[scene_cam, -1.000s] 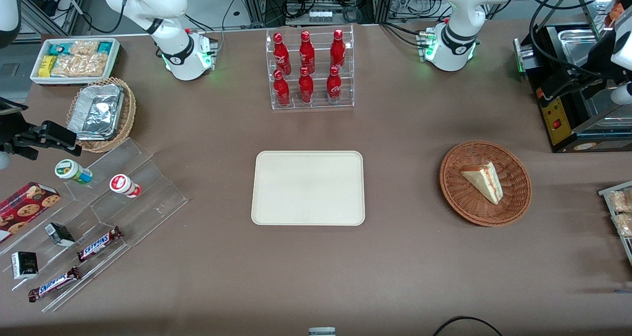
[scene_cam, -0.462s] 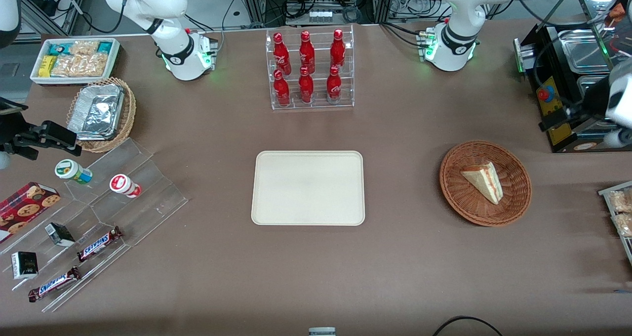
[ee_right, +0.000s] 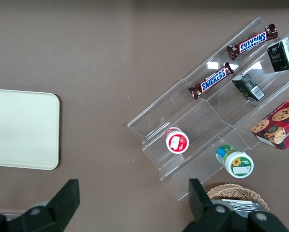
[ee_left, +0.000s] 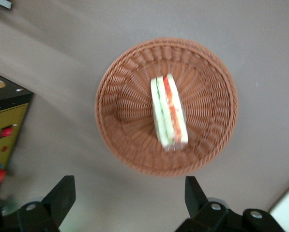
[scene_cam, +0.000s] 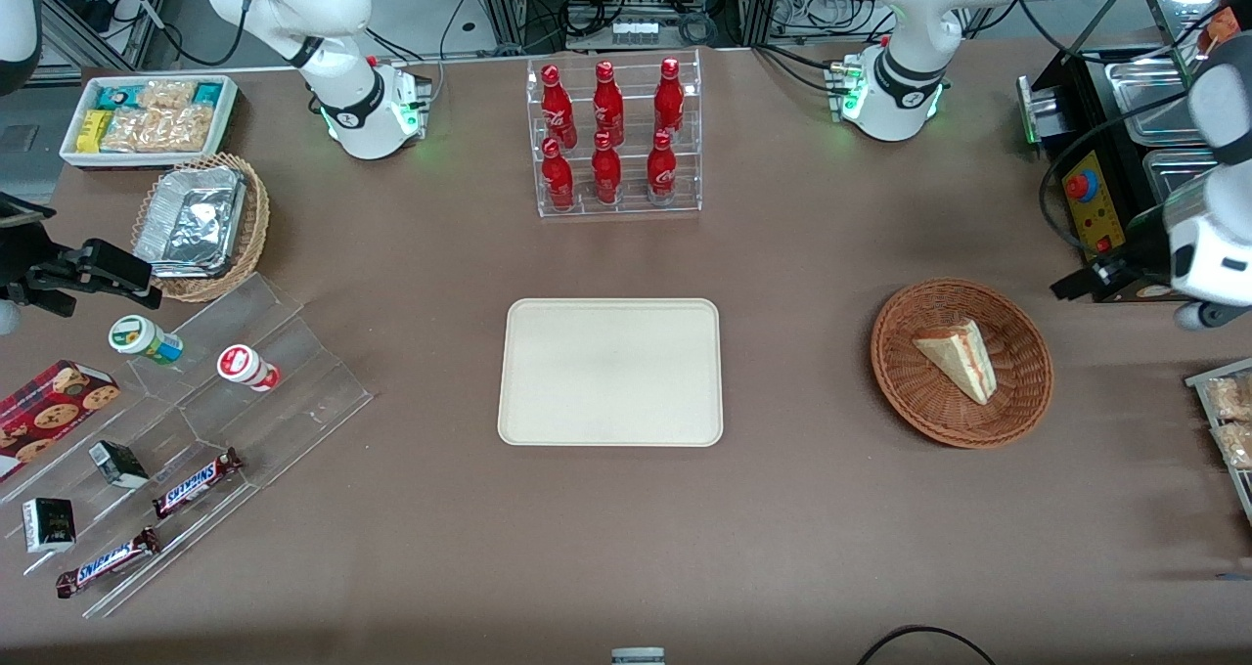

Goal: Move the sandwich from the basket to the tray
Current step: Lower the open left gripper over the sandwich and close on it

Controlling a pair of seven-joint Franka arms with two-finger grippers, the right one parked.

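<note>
1. Sandwich (scene_cam: 959, 359) lying inside the round reddish-brown basket (scene_cam: 961, 363), toward the working arm's end of the table; pale bread face up in the front view, red and green filling stripe along the cut edge; seen from above in the left wrist view as sandwich (ee_left: 168, 111) on the weave of the basket (ee_left: 166, 106), slightly blurred there.
2. Gripper (ee_left: 127, 193) held above the table beside the basket, touching nothing; two dark fingers (ee_left: 62, 195) spread wide with nothing between them; fingertips only partly in view, the gripper body cut off at the picture's edge.
3. In the front view, gripper (scene_cam: 1086, 282) mostly hidden under the white wrist of the left arm (scene_cam: 1213, 244); only a dark part showing beside the basket's rim, near the black machine (scene_cam: 1105, 205); arm itself cut off by the picture's edge.
4. Tray (scene_cam: 610, 372) flat on the brown table (scene_cam: 802, 509), bare, well apart from the basket and nearer the middle of the table; just one rounded end of the tray (ee_right: 23, 129) showing in the right wrist view.
5. Rack of red bottles (scene_cam: 611, 137) standing farther from the front camera than the tray.
6. Clear stepped stand (scene_cam: 196, 430) toward the parked arm's end, carrying Snickers bars (scene_cam: 196, 482) and small jars; some of it running out of view.
7. Snack packets (scene_cam: 1228, 416) near the working arm's end, only partly in view, contents hard to make out.
</note>
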